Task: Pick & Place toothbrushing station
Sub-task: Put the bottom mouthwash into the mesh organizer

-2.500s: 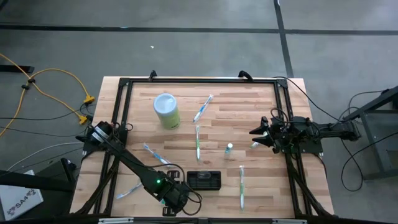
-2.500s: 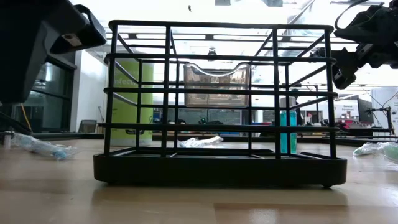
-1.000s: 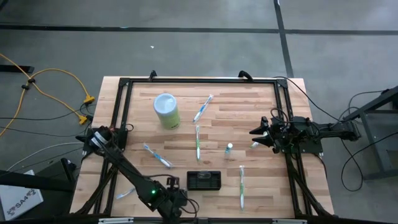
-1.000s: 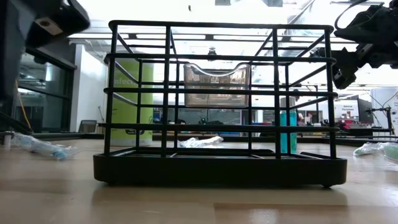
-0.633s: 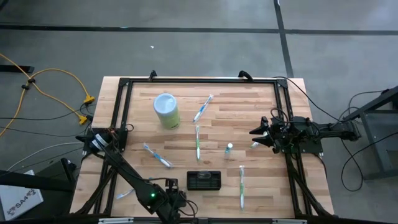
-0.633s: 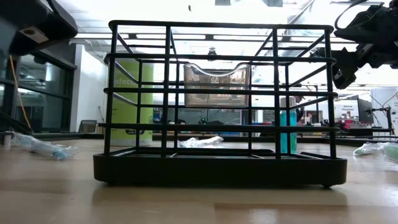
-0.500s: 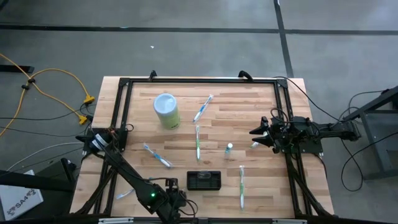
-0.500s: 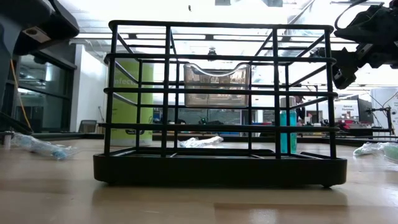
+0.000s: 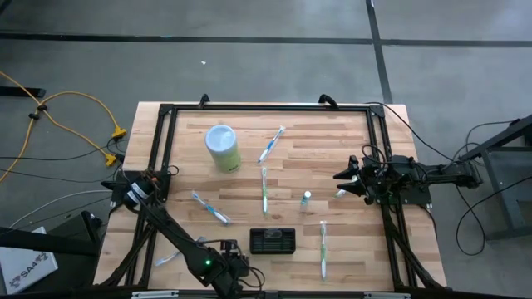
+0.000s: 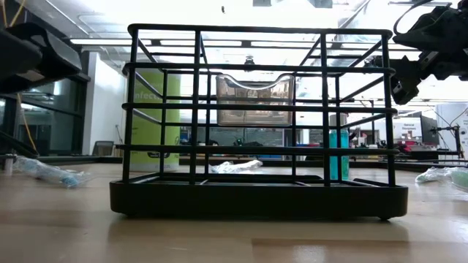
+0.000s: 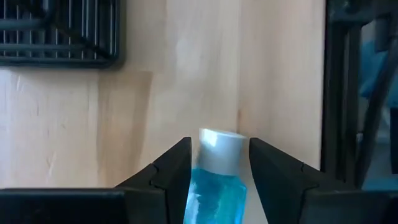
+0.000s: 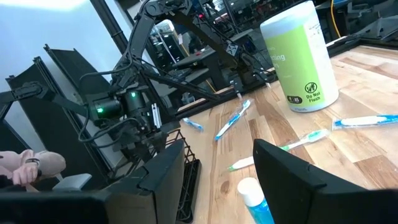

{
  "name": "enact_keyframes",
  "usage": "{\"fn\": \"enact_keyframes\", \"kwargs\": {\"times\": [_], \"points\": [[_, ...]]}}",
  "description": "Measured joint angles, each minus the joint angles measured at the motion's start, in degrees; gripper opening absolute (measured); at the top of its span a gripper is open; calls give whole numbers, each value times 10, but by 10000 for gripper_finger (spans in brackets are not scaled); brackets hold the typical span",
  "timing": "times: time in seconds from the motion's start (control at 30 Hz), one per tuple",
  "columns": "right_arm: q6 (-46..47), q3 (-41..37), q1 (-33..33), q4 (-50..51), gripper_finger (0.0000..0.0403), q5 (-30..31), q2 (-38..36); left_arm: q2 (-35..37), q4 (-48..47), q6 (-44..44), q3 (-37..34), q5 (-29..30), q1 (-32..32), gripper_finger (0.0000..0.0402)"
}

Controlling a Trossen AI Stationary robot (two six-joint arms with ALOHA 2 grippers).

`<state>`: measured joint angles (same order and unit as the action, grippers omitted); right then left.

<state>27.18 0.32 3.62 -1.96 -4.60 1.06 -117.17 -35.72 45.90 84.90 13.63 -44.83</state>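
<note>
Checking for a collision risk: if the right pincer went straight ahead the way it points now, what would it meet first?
Probably nothing near: the right pincer points about level, well above the table, and would pass over the small clear-blue bottle with a white cap; depth is hard to judge.
</note>
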Motion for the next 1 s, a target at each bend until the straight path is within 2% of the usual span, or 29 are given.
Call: {"fn": "enact_keyframes", "kwargs": {"times": [1.0], "points": [[0, 0, 0, 0, 184, 0, 0, -8, -19, 21, 1, -16, 6, 154]]}}
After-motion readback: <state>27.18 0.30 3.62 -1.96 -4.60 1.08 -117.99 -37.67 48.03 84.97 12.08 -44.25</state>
